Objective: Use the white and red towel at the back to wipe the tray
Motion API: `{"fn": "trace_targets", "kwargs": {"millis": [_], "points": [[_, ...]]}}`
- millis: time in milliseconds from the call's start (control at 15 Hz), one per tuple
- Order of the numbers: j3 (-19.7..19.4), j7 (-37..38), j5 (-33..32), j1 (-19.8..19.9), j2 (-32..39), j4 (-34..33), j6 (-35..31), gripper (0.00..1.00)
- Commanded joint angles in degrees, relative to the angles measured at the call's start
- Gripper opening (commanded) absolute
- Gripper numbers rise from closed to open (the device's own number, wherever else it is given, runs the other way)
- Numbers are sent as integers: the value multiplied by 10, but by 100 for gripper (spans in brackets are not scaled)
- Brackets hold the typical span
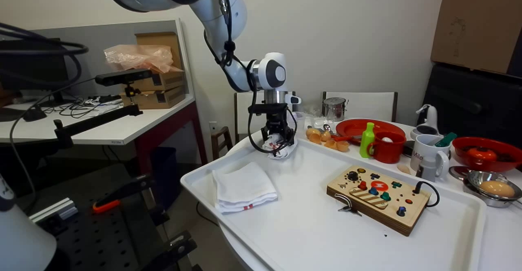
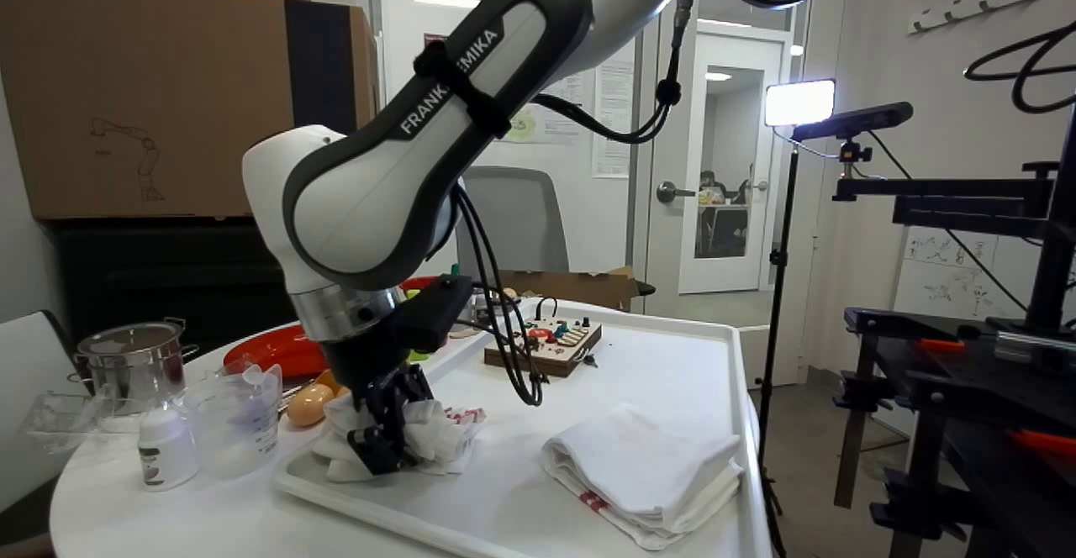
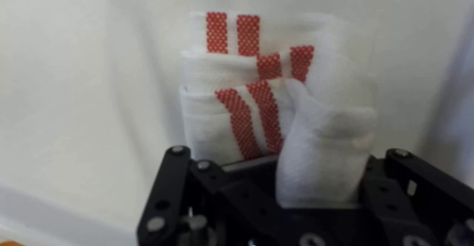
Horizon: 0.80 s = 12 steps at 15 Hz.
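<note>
The hand (image 3: 290, 172) clamps the bunched red-striped towel (image 3: 266, 109) on the tray (image 2: 672, 365), presumably to wipe its corner, clear of the folded towel (image 2: 647, 474).

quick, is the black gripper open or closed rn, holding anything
Black gripper: closed, holding the bunched white cloth towel with red stripes.
</note>
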State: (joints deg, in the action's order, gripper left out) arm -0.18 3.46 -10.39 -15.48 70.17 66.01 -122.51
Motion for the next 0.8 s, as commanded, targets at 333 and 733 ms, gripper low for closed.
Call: {"fn": "trace_targets", "kwargs": {"millis": [333,733], "points": [[-4,13,7,10,3,-26,28,75],[19,-2,33,36,-29,-11,58,100]]}}
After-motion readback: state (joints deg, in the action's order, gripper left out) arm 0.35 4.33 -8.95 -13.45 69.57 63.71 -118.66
